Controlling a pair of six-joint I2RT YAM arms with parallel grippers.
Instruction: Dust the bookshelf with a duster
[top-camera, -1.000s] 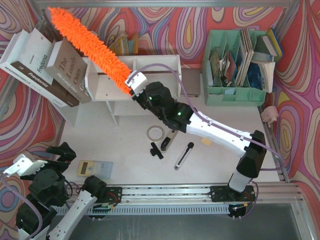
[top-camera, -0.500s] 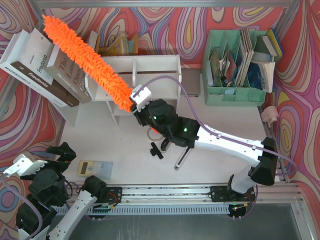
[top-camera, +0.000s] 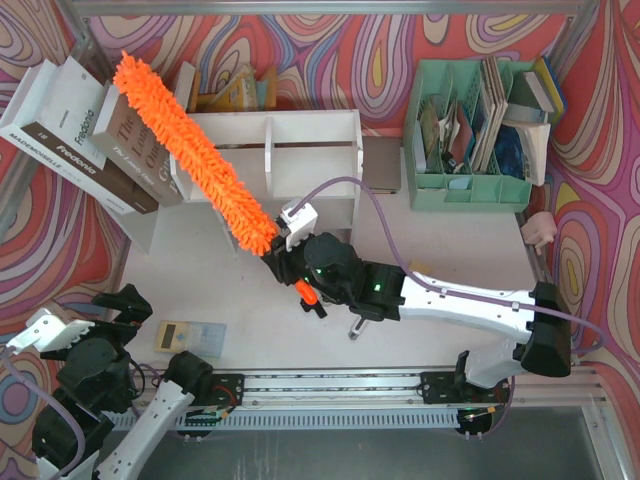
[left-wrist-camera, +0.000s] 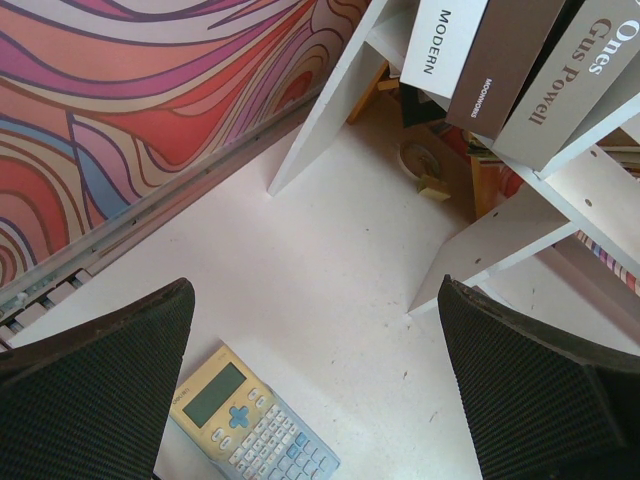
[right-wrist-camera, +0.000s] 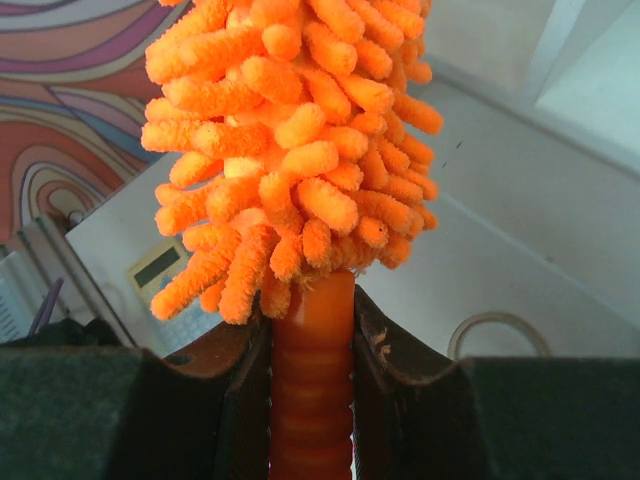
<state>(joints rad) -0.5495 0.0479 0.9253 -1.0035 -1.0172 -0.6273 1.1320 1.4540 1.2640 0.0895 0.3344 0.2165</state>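
Hard to make out much of the handle (right-wrist-camera: 312, 400) of the duster (top-camera: 190, 150): only a ribbed orange stub between the pads in the right wrist view, and a small orange bit poking out under the wrist from above. Tape ring (right-wrist-camera: 495, 335) covered by the right arm in the top view, seen only in part from the wrist. Black tools (top-camera: 358, 325) half hidden under the forearm. Left arm cut off at the near-left corner. Impossible to tell contact of the fluffy head with the wood from mere hovering over it. Right arm stretched low and long from the near-right base leftward across the table, wrist turned toward the far left. Right gripper (right-wrist-camera: 312, 345) narrow, clamped on the handle just below the head. Duster slanting from there over the left end of the bookshelf (top-camera: 310, 125), tip beside the leaning books (top-camera: 90, 135) at far left. Left gripper (left-wrist-camera: 315, 390) spread wide and empty, above the calculator (left-wrist-camera: 250, 425) at near left. Against half a second back: gripper drawn nearer, tip pulled away from the far-left corner, elbow swung further right.
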